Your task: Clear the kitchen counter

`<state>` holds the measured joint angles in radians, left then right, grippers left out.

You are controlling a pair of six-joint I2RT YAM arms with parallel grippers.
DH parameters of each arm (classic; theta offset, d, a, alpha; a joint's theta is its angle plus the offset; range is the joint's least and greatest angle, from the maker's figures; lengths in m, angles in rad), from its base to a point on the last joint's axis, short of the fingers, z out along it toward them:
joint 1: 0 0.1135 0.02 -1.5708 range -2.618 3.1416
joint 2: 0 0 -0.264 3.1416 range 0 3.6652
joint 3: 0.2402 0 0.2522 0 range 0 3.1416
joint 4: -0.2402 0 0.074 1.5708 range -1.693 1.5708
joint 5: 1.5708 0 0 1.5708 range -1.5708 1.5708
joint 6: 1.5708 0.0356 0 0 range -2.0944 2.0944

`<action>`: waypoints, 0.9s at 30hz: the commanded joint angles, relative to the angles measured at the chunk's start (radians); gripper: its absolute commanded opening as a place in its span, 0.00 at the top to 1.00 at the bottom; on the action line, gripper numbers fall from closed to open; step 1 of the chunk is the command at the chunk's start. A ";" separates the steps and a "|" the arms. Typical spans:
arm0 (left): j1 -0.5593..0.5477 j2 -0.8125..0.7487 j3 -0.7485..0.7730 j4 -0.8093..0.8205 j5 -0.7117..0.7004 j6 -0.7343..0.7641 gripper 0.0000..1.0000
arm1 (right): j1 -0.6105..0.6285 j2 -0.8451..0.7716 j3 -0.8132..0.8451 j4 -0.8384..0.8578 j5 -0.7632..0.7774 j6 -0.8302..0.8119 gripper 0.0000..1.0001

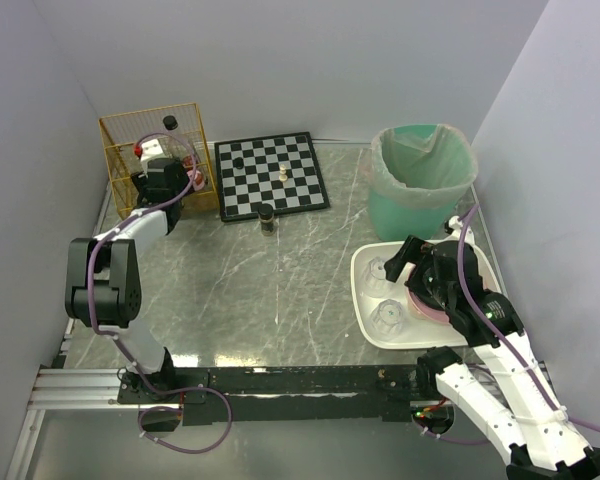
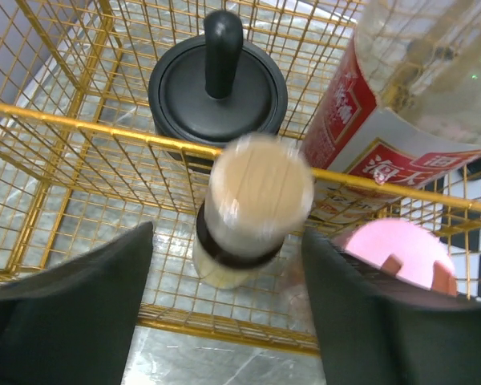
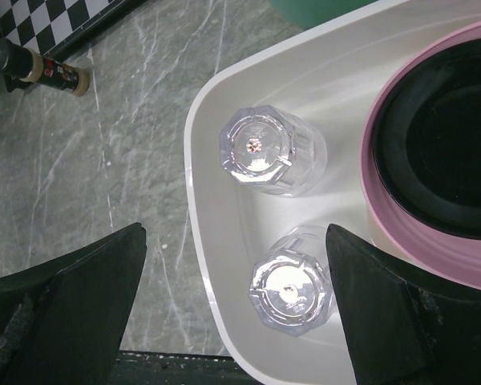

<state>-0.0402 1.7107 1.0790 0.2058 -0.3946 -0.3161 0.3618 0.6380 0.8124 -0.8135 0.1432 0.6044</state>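
1. Far left: my left gripper [image 1: 166,178] hangs over the yellow wire basket [image 1: 115,150], which stands on the far left corner of the kitchen counter [image 1: 270,290].
2. My left jaws are parted. A small tan-capped bottle [image 2: 252,212] shows between my fingers [image 2: 80,305] with a gap on each side, so I have hold of nothing. The bottle is blurred, so I cannot tell whether it rests on the basket floor.
3. In the basket behind it are a black lid with a knob [image 2: 216,88], a clear bottle with a red label [image 2: 369,128] and a pink thing [image 2: 397,253] at the right.
4. Just right of the basket lies a chessboard [image 1: 272,175] with a dark piece [image 1: 238,162] and a pale piece [image 1: 283,173] on it.
5. A small dark-capped bottle [image 1: 267,217] stands on the counter at the board's near edge.
6. The grey-green marble counter stretches from the basket to the right wall.
7. A green bin [image 1: 423,180] with a clear liner stands at the far right.
8. Near the bin lies a white tray [image 3: 337,72] with two upturned clear glasses [image 3: 260,148] [image 3: 293,293] and a pink bowl [image 3: 401,233], dark inside.
9. My right gripper [image 3: 236,241] hovers over the tray's left edge, jaws spread wide and holding nothing.
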 commanded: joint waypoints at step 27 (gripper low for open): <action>-0.346 -0.476 -0.103 -0.117 -0.019 -0.193 0.01 | -0.006 0.009 -0.039 0.069 -0.036 0.014 0.00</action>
<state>-0.1883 1.2263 1.0534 0.0120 -0.4206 -0.5175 0.3614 0.6437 0.7795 -0.7982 0.1146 0.6121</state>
